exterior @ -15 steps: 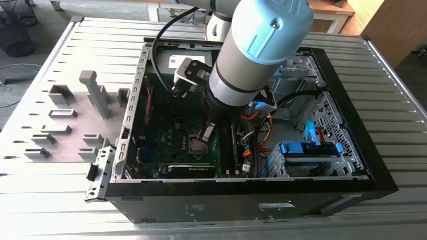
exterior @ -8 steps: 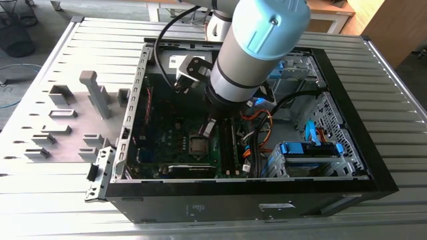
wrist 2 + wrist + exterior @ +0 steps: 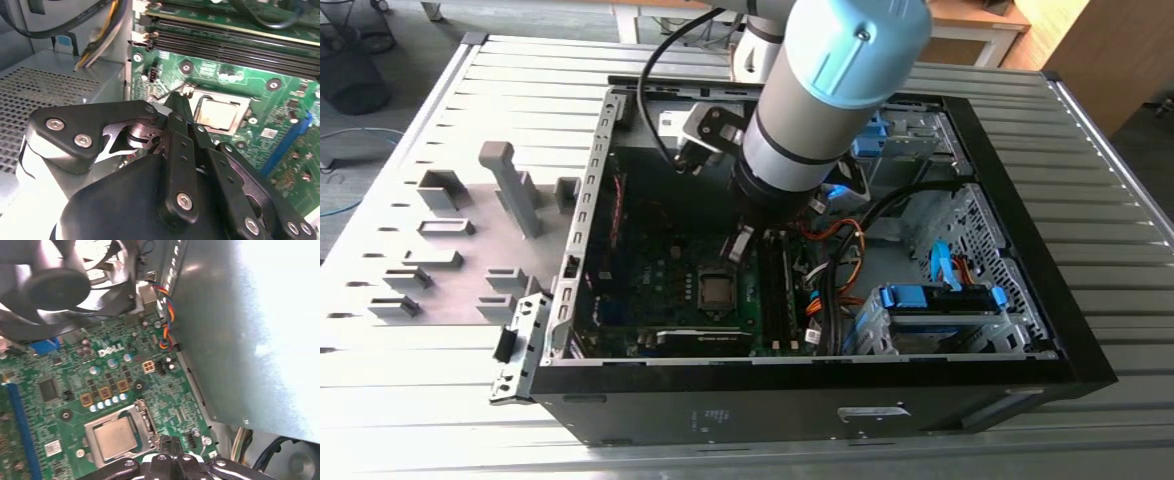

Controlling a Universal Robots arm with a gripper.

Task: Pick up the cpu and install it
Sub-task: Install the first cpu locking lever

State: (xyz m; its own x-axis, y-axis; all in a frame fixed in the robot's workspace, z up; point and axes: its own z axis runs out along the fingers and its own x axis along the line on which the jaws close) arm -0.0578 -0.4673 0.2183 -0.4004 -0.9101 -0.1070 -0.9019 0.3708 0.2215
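The cpu (image 3: 116,437) is a small silvery-grey square lying flat in the metal-framed socket (image 3: 142,416) on the green motherboard (image 3: 115,375). In the second wrist view the cpu (image 3: 217,114) lies just beyond my gripper (image 3: 176,100), whose black fingers are shut together with nothing between them, their tip over the board at the socket's corner. The gripper (image 3: 167,441) stands close beside the socket's edge in the first wrist view. In the exterior view the gripper (image 3: 744,245) hangs inside the open computer case (image 3: 594,190), just above the socket and cpu (image 3: 716,289).
A black fan (image 3: 50,285) sits near the socket. A grey perforated power-supply box (image 3: 50,85) and cable bundles (image 3: 95,45) flank the gripper. Memory slots (image 3: 225,40) run beyond the socket. Grey holder blocks (image 3: 454,230) stand on the table at the exterior view's left.
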